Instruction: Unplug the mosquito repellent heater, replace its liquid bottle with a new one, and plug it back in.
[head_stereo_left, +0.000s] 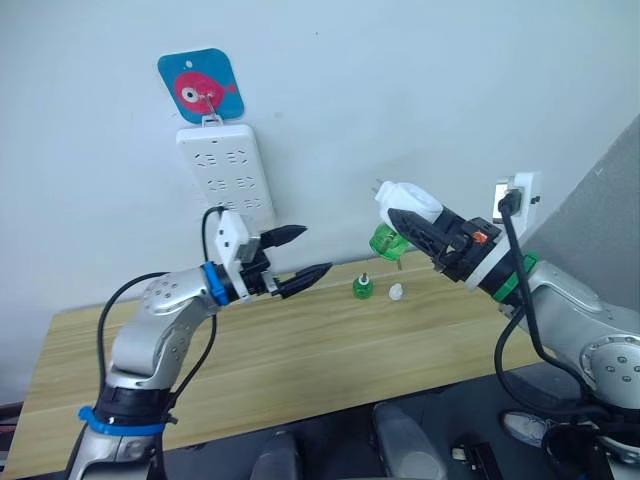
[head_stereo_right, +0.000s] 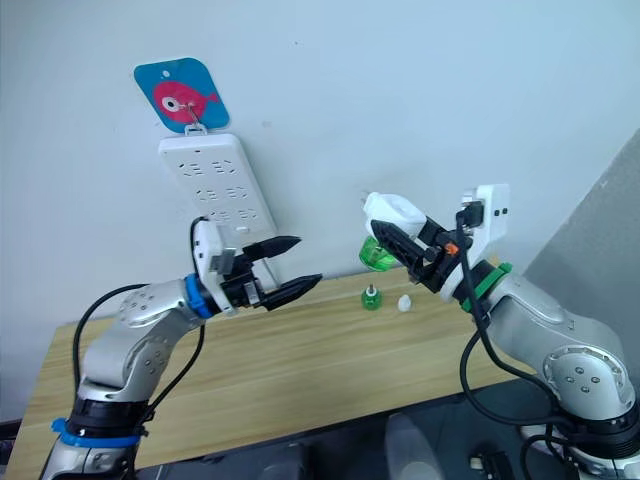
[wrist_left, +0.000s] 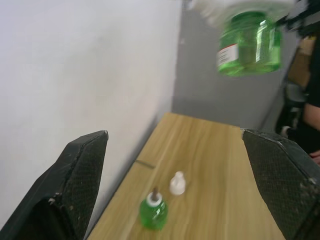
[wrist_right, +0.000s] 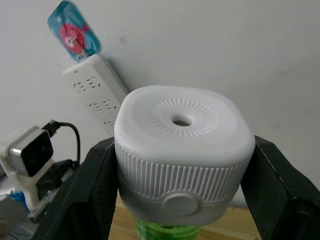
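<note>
Right wrist view: heater (wrist_right: 182, 152) pinched between right gripper's (head_stereo_left: 412, 228) two fingers, one on each ribbed side, vent hole facing camera, green bottle (head_stereo_left: 386, 242) still screwed in below. Held in air over far right of surface (head_stereo_left: 300, 360), clear of strip (head_stereo_left: 226, 172) on wall, prongs pointing up and away toward wall.

Left gripper (head_stereo_left: 296, 258) empty, fingers spread wide, touching nothing, hovering left of heater with open gap between the two. Aimed toward bottle, which hangs at upper right, well above the spread fingers in left wrist view.

On surface, under and just beyond the held heater: small green bottle (head_stereo_left: 362, 287) upright with wick showing, small white cap (head_stereo_left: 396, 292) just right of it, apart from it. Probably the new bottle, uncapped.

Likely step: bringing left fingers onto the old bottle to unscrew it.

Risks, as judged:
- Twisting bottle while grip sits only on heater's rounded sides could turn heater within the fingers, or pop it loose to fall.
- Closing left fingers too high would catch heater body instead of bottle, so nothing unscrews.
- Tilting the freed bottle, open at the neck, could spill liquid on surface.
- Low sweep of either arm could topple the uncapped new bottle.
</note>
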